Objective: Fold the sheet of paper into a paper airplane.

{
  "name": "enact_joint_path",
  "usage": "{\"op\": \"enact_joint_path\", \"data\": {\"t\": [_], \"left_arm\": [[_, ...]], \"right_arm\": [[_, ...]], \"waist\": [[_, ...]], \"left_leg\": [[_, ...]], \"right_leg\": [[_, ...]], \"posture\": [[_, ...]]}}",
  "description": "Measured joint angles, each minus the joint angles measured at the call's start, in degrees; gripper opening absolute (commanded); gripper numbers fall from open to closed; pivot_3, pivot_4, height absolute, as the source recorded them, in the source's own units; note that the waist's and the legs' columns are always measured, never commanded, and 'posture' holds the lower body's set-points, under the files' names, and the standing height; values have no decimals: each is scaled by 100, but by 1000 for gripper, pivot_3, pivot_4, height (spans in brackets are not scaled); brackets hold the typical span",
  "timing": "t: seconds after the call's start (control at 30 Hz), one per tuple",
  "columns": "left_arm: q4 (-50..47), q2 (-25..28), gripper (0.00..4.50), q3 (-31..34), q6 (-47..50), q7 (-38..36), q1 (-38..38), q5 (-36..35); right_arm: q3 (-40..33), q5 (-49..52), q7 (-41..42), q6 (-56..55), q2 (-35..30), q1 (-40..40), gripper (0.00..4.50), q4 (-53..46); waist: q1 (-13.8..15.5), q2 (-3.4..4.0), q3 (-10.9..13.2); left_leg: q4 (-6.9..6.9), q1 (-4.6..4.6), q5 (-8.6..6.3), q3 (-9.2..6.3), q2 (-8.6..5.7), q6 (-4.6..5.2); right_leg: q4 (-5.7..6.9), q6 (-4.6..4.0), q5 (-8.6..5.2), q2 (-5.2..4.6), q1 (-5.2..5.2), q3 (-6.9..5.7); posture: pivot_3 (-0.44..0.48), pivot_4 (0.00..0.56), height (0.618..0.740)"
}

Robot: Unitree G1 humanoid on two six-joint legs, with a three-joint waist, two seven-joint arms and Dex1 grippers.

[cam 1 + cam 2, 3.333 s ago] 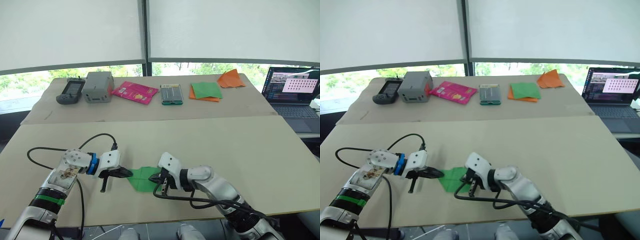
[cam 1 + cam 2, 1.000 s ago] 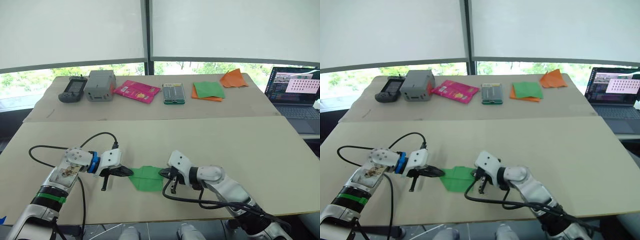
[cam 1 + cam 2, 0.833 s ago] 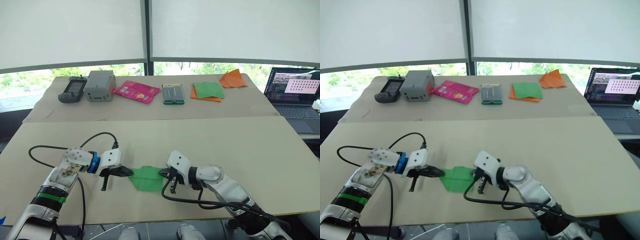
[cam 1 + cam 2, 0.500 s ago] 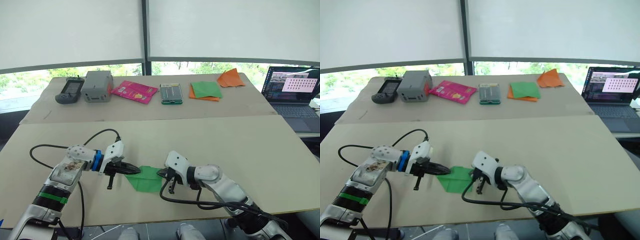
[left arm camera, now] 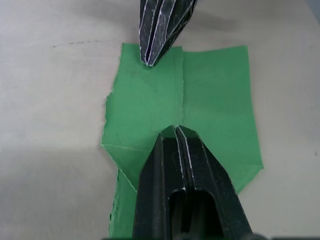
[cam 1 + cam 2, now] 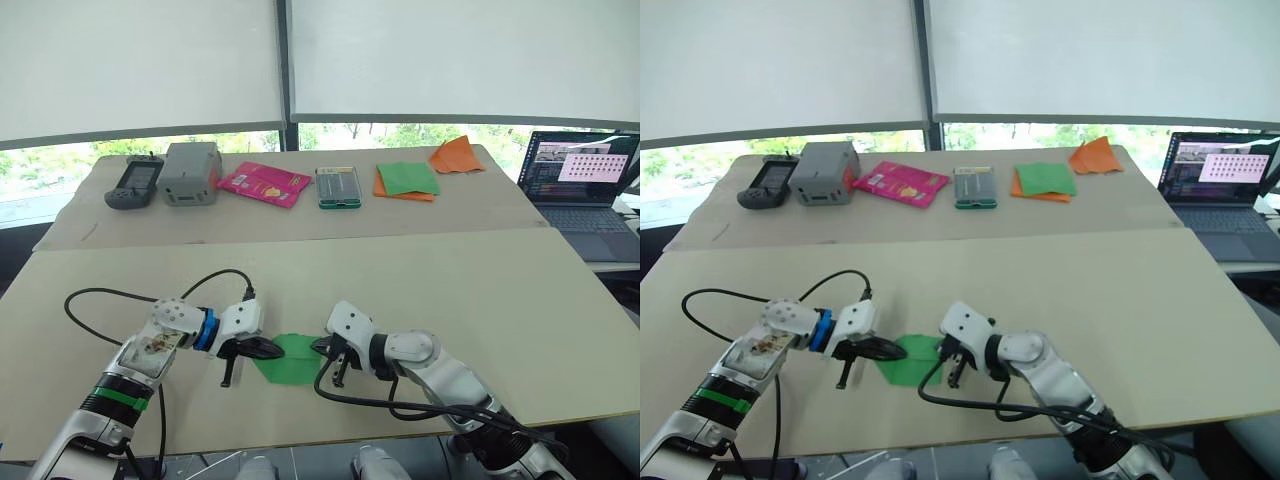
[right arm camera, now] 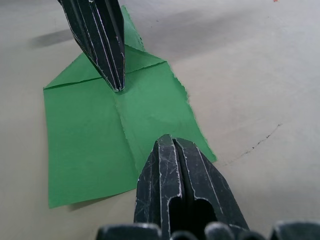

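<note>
We have the thin bright green sheet of paper point(image 6: 288, 360) lying flat on the pale tabletop point(image 6: 480, 290), pinned between our two hands: the left hand point(image 6: 268, 349) presses down on the sheet's pointed, folded end, and the right hand point(image 6: 322, 350) bears on the opposite straight edge, the two black tips facing each other across the paper with a centre crease running between them. Both hands have their two fingers drawn together with no gap showing, and neither has hold of anything; they act as blunt pressing points on top of the sheet. In the left wrist view the sheet point(image 5: 180, 125) shows two corner folds meeting under our own fingers point(image 5: 177, 165), and one long edge looks ragged, as if torn. The risks we judge from here are mostly about slippage. Paper this thin, held only by two narrow tips, could skate on the smooth board if either hand drags sideways, and the corner flaps could spring open once pressure lifts. A hard push along the ragged edge might start a tear. Since the left hand sits on the crease line and the right hand beside it, lifting a half to fold it means freeing one hand, and the sheet may then pivot about the other.
</note>
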Motion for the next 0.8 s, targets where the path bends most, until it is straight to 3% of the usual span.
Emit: {"op": "enact_joint_path", "data": {"t": [0.8], "left_arm": [[337,476,0,262,-443,-9,106,56]], "right_arm": [[20,2,-4,168,27,-48,10,-68]], "waist": [[-3,11,-20]], "left_leg": [[-27,16,0,0,0,0]], "right_leg": [[0,-1,0,0,0,0]], "posture": [[0,150,740]]}}
